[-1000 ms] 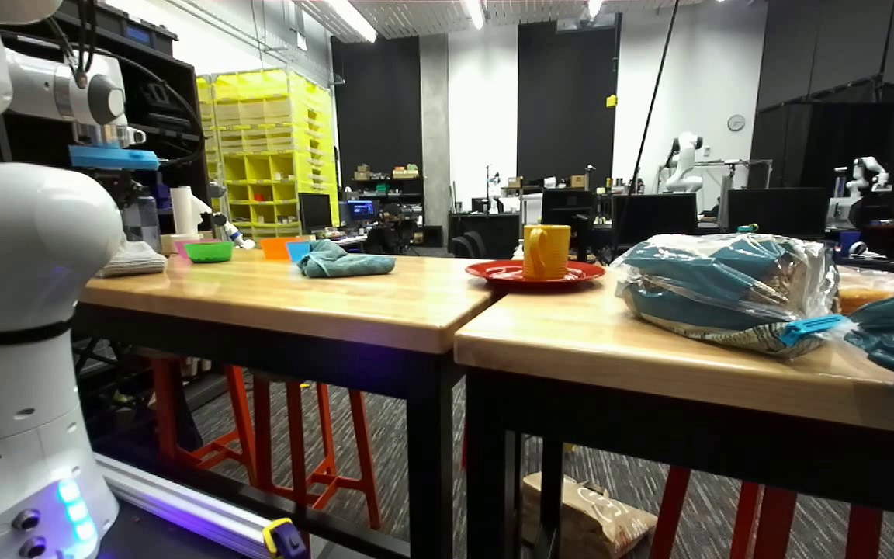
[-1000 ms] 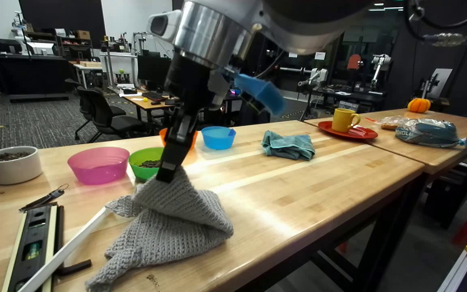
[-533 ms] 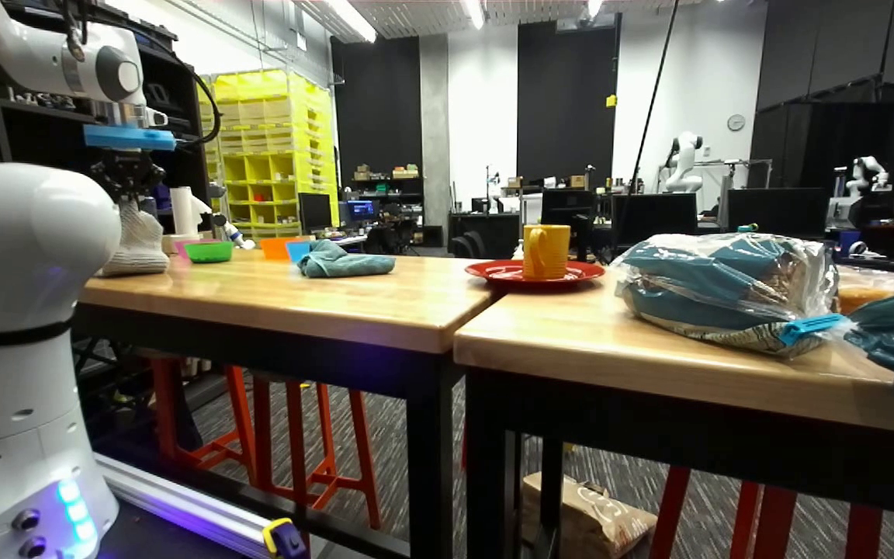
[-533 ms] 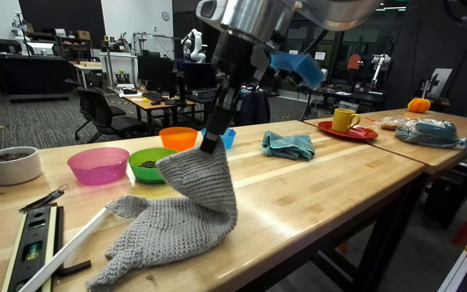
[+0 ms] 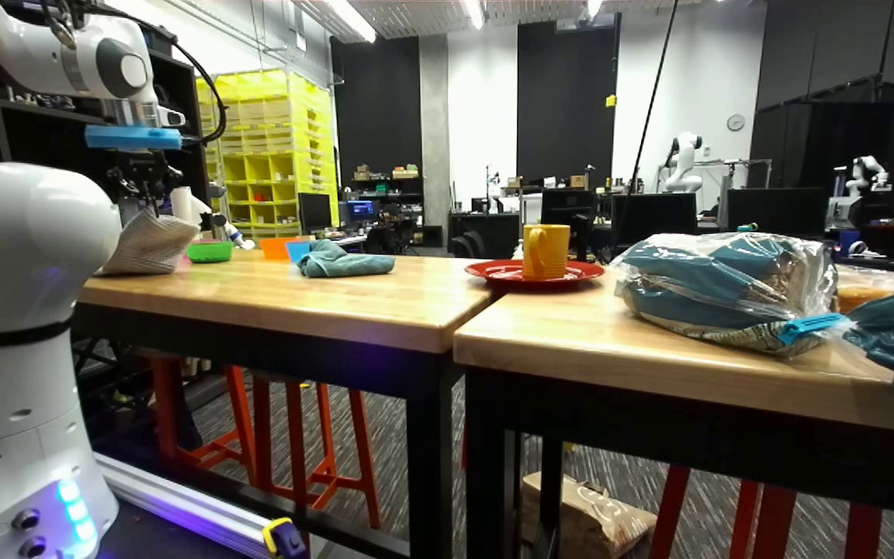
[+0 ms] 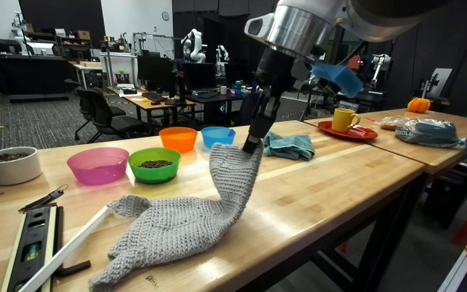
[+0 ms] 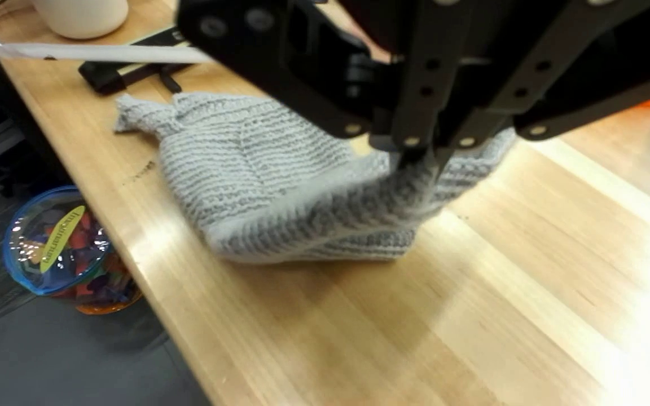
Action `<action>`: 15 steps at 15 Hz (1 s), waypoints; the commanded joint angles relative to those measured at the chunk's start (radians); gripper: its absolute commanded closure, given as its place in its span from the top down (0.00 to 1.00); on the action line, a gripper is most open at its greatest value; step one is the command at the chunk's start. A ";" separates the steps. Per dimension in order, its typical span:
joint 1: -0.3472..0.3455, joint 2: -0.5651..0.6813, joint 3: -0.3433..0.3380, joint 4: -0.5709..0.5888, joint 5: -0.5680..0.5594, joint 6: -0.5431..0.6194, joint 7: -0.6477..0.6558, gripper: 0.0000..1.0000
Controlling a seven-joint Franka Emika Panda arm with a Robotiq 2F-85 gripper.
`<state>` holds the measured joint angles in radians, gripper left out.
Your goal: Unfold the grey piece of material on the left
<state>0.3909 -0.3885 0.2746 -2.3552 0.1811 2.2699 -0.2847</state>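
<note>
- My gripper (image 6: 252, 144) pinches a raised end of the grey knitted cloth (image 6: 176, 227).
- Unfolding looks partly done; laying this end flat remains outstanding.

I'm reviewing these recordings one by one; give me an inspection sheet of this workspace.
Surface: wooden worktop, dark smudge near its edge.
Job's things: grey knit partly flat, one end raised, not fully unfolded.
Clutter: includes pink bowl, green bowl, orange bowl, blue bowl, teal cloth, spirit level.
Gripper: jaws closed on the raised end.
Cables: black cable looping above, clear of the grey knit.
Surroundings: paper bag and red stool legs at floor level.
</note>
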 commanded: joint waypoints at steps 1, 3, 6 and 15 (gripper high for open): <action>-0.021 -0.095 0.011 -0.094 -0.048 0.016 0.112 0.01; -0.026 -0.122 0.018 -0.122 -0.074 0.009 0.170 0.01; -0.031 -0.152 0.024 -0.150 -0.107 0.001 0.239 0.34; 0.001 -0.145 0.012 -0.154 -0.094 0.015 0.264 0.93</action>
<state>0.3734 -0.5347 0.2911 -2.5012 0.0591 2.2712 -0.0081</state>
